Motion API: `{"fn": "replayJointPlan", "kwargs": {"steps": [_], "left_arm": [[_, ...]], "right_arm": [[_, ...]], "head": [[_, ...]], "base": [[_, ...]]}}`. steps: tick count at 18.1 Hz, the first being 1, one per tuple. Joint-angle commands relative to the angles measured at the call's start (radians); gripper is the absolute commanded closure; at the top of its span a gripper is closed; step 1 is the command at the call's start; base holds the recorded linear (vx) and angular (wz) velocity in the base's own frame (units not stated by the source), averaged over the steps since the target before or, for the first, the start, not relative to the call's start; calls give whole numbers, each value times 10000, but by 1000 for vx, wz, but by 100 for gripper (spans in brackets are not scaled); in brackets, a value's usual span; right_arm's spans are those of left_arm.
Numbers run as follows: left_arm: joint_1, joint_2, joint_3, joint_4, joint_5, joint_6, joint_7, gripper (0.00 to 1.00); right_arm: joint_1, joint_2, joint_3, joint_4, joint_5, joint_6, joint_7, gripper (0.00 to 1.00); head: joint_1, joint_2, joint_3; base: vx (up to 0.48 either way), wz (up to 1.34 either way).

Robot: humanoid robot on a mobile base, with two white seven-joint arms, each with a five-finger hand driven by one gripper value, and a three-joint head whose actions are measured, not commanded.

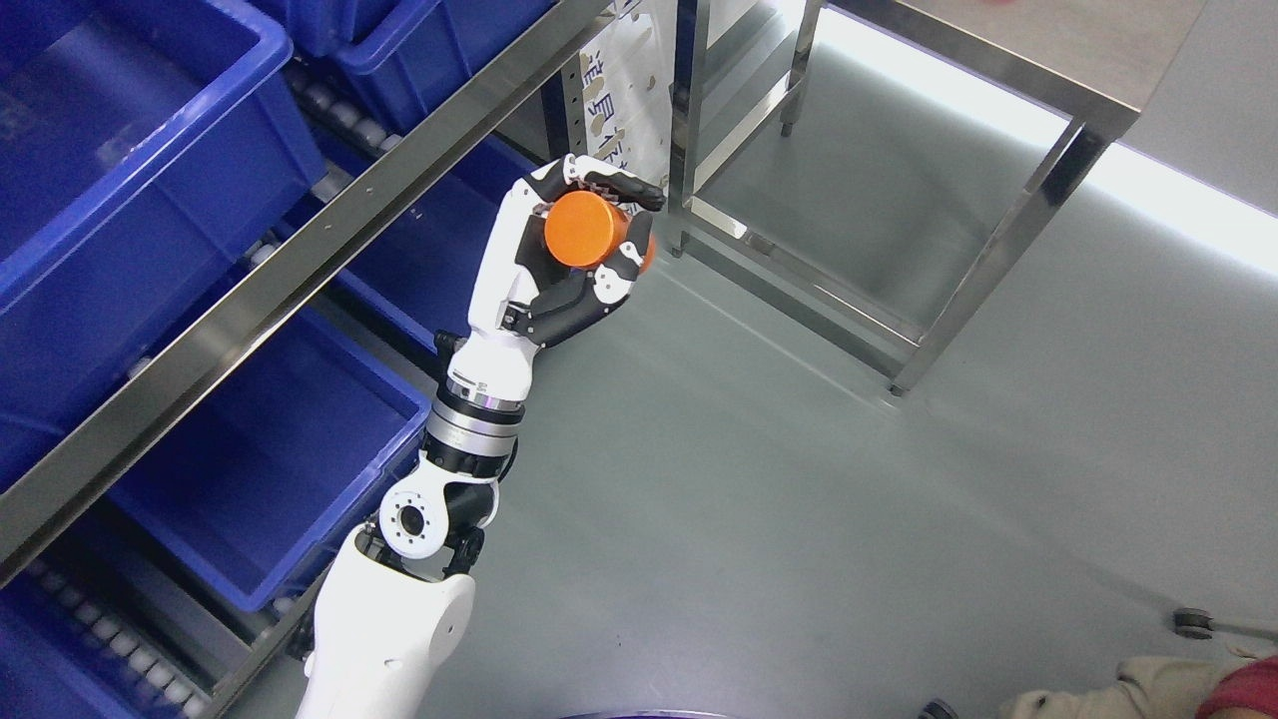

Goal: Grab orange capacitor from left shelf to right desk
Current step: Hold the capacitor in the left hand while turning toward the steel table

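Note:
My left hand [599,225] is raised above the grey floor, just right of the shelf's metal rail, with its fingers curled around an orange capacitor [584,230]. The capacitor is a short orange cylinder, its flat round end facing the camera. The white left arm [469,419] rises from the lower left of the head view. At the upper right stands the steel desk [1008,70], of which only a corner and the legs show. No right arm shows.
The shelf at the left holds several blue bins [270,469] on roller tracks behind a slanted metal rail [329,230]. A desk leg [998,260] stands right of the hand. A person's sleeve [1178,689] and a caster [1193,622] show at the bottom right.

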Motion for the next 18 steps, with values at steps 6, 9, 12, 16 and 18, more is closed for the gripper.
{"fn": "replayJointPlan", "kwargs": {"steps": [6,9,12,16,18], "left_arm": [[-196,174,-1595,32,18,214,-43,96],[-380,174,-1932,47,18,214,-44,96],[-579,174,-2178,47,18,244,-44,96],[-1573,174,-3142,200,171,520,-59,96],[-2446,174,-3390,536,553,1161,-59,96]], "right_arm": [[231,-172,-107,-175,77,-2,3,0],[216,-172,-107,-175,61,-2,3,0],[231,-172,-107,-175,61,-2,3,0],[231,-172,-107,-175,61,-2,3,0],[231,-172,-107,-175,61,-2,3,0]], "head": [[0,0,0],[0,0,0],[0,0,0],[0,0,0],[0,0,0]], "base": [[260,-224],[320,-205],[308,-199],[324,-214],[316,-253]]}}
